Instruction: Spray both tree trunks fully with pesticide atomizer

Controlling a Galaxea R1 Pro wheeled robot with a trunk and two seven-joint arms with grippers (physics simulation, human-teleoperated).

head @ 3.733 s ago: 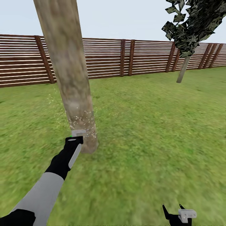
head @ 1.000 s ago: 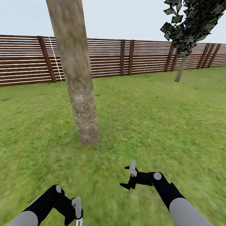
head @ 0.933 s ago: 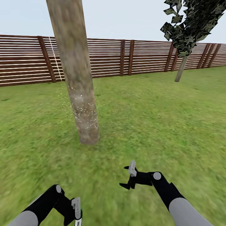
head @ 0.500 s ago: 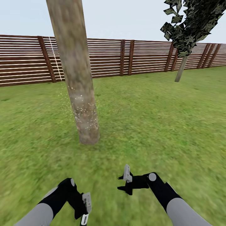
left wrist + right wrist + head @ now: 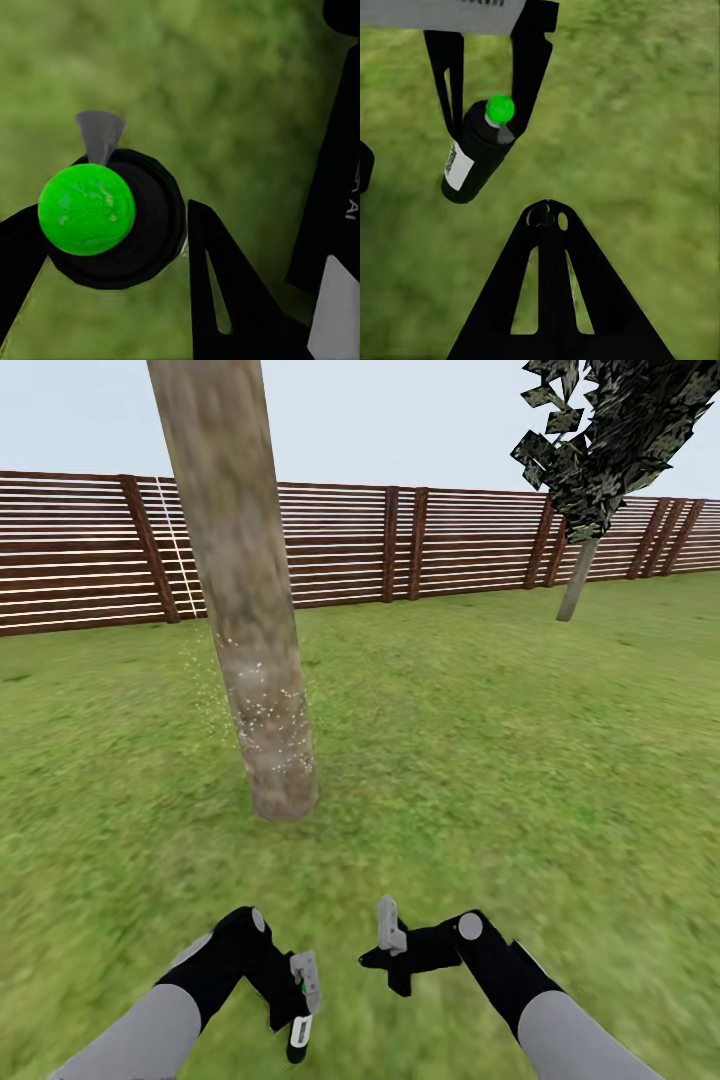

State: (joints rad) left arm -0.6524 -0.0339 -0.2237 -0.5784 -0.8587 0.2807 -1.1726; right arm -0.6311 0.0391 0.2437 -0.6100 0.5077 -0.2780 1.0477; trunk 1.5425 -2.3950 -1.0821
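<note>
A grass lawn (image 5: 480, 760) backed by a slatted wooden fence (image 5: 330, 545). A thick tree trunk (image 5: 245, 620) stands ahead, its lower part flecked with white spray specks (image 5: 262, 710). Low in front, the left gripper (image 5: 297, 1020) is clamped on a small dark spray bottle (image 5: 476, 154) – green-capped, pale-labelled – held above the grass. The right gripper (image 5: 385, 955) hovers just beside it, jaws closed, holding nothing.

No lettering can be read: the pale label (image 5: 458, 164) on the pesticide atomizer (image 5: 476, 152), held between the left gripper (image 5: 487, 90) fingers, is blurred.
</note>
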